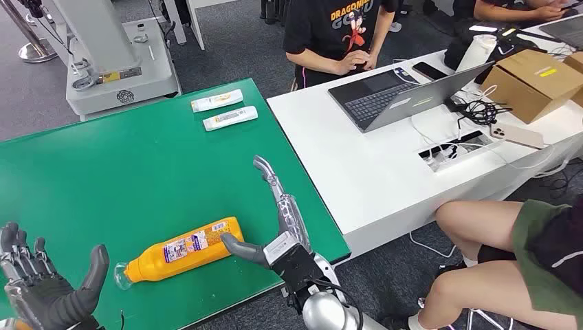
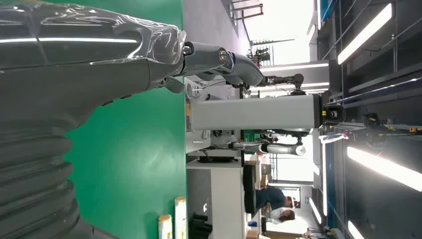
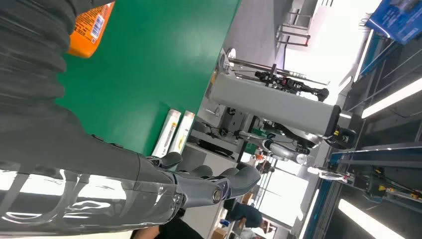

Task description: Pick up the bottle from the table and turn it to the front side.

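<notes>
The right hand (image 1: 278,230) is reaching in at the near edge of the green table (image 1: 82,179), fingers spread and holding nothing, its thumb held well above the flat end of the orange bottle (image 1: 180,250). The bottle is lying on its side, long axis running from that thumb toward the left hand (image 1: 42,285), its clear cap end pointing that way. The left hand is also standing open and empty, farther off; the right is nearer.

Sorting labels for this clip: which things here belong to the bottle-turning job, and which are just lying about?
Job: orange bottle, lying on the green table; right hand above it; left hand.
Lying about: two white tubes, laptop, cardboard box, phone.
</notes>
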You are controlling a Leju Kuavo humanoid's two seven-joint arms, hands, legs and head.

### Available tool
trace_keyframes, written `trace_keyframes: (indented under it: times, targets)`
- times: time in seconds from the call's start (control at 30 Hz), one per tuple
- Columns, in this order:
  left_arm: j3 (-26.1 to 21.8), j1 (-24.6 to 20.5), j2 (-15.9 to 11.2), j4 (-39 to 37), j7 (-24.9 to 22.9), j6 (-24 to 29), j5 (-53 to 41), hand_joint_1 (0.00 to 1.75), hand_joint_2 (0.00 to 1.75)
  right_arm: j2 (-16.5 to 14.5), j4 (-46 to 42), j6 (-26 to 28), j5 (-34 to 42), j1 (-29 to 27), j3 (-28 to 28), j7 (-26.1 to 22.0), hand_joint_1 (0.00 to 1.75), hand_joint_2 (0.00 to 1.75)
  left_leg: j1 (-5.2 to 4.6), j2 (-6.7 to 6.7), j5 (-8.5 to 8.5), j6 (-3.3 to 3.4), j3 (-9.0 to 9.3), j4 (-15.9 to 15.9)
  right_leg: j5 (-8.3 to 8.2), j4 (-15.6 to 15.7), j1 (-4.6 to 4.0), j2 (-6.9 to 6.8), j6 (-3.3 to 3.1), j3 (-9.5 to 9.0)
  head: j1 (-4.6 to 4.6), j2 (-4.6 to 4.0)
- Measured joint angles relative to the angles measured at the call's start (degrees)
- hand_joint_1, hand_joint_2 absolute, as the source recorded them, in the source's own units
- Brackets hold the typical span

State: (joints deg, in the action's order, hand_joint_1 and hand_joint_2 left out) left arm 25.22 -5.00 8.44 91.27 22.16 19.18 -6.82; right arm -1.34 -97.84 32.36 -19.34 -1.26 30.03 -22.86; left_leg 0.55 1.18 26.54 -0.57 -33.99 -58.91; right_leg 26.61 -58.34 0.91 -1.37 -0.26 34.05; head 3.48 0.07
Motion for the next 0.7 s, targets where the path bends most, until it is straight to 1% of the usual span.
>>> trace_keyframes:
  times: [0.1,0.27,0.4,0.47,0.7]
  targets:
    - [0.0,0.0,0.0,0.0,0.0,0.1,0.0,0.0,1.75,0.1,-0.2,0.0,-0.2,-0.2,0.0,0.2,0.0,1.75,0.0,0.0,0.0,0.0,0.0,0.0,0.0,0.0,0.0,0.0,0.0,0.0,0.0,0.0]
    - [0.0,0.0,0.0,0.0,0.1,0.4,0.0,0.0,1.75,0.6,-1.4,-0.8,-3.2,-0.4,-0.5,0.8,0.0,1.75,0.0,0.0,0.0,0.0,0.0,0.0,0.0,0.0,0.0,0.0,0.0,0.0,-0.01,0.0]
    - [0.0,0.0,0.0,0.0,0.1,-0.1,-0.1,0.0,1.75,2.0,-2.1,-4.1,-7.2,0.6,-3.4,2.4,0.0,1.75,-0.01,0.0,0.0,0.0,0.0,0.0,-0.01,0.0,0.01,0.0,0.0,-0.01,-0.01,0.0]
    - [0.0,0.0,0.0,0.0,0.1,-0.2,-0.1,0.0,1.75,2.5,-2.3,-5.4,-7.8,1.1,-5.0,2.6,0.0,1.75,-0.01,-0.01,0.0,0.0,0.0,0.0,-0.01,0.0,0.01,-0.02,0.0,-0.02,0.0,0.0]
    - [0.0,0.0,0.0,0.0,0.1,-0.4,-0.1,0.0,1.75,3.2,-2.5,-5.9,-8.2,1.4,-7.1,2.6,0.0,1.75,0.0,-0.02,0.0,0.0,0.01,0.0,-0.01,0.0,0.0,-0.01,0.01,-0.01,0.0,0.0]
